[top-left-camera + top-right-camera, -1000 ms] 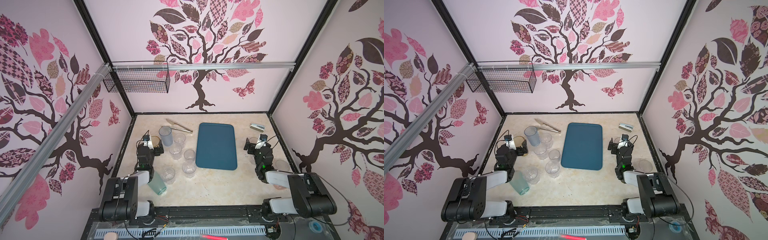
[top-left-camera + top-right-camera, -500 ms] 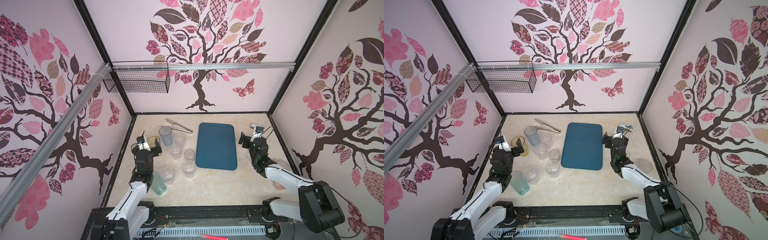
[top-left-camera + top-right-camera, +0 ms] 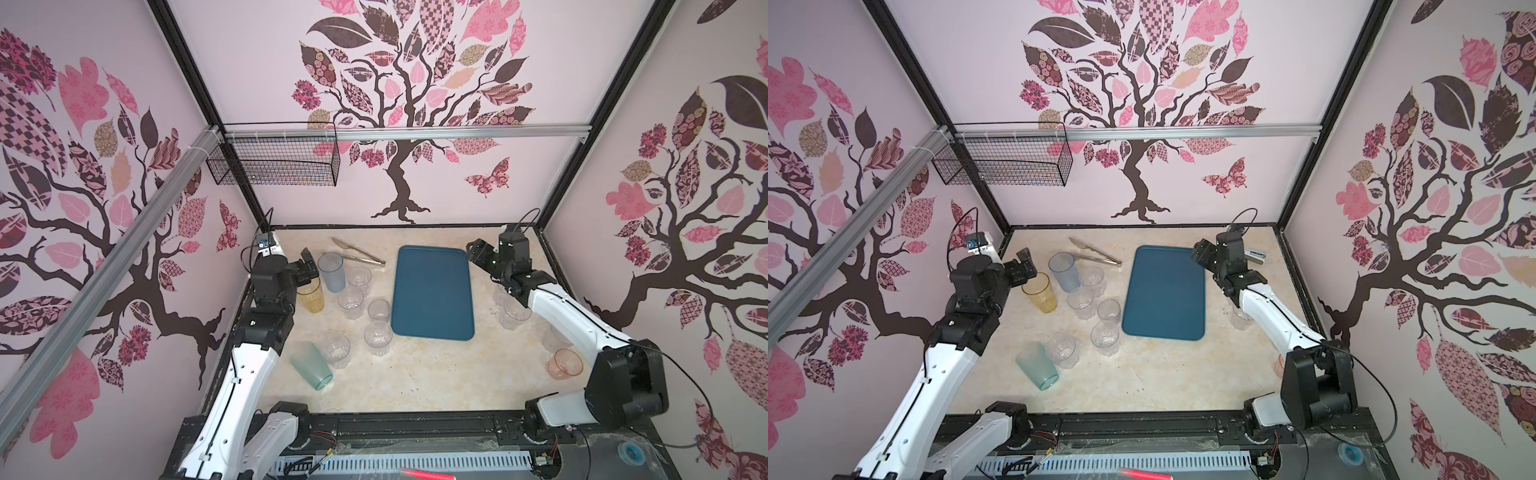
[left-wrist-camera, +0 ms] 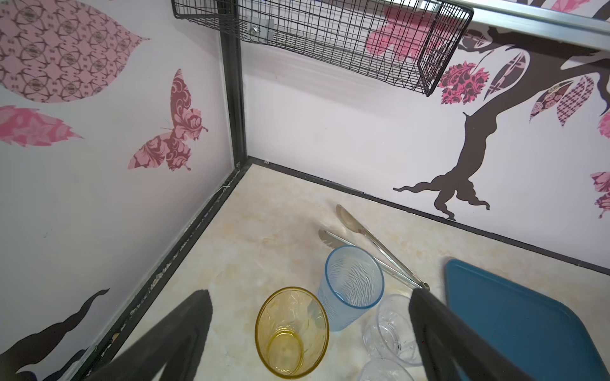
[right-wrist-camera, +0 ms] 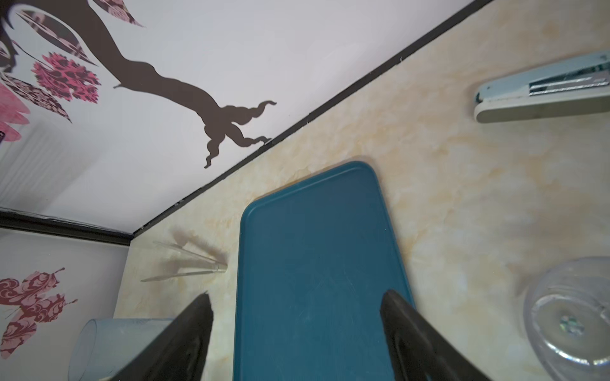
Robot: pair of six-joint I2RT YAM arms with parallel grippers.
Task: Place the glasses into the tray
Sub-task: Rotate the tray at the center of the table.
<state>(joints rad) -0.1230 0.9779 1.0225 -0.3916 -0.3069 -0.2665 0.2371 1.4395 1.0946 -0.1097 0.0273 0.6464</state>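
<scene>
Left gripper (image 4: 310,292): black fingers spread wide, nothing held. Amber glass (image 4: 292,333), tapered with a crinkled wall, stands upright below and between the fingertips. Blue glass (image 4: 351,287), with wavy etched lines, stands just beyond it. Slim metal tongs (image 4: 373,244) lie farther out.

Right gripper (image 5: 297,293): fingers well apart, nothing held, over the tray (image 5: 317,231), which is flat teal plastic with rounded corners and a low rim. Clear glass (image 5: 571,320) sits outside one finger, pale stapler (image 5: 541,92) beyond. The glasses stand on the marbled table (image 3: 415,374), off the tray.

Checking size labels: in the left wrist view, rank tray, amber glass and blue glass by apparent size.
1. tray, partly cut off.
2. amber glass and blue glass: alike, amber sits nearer, so unranked.
</scene>
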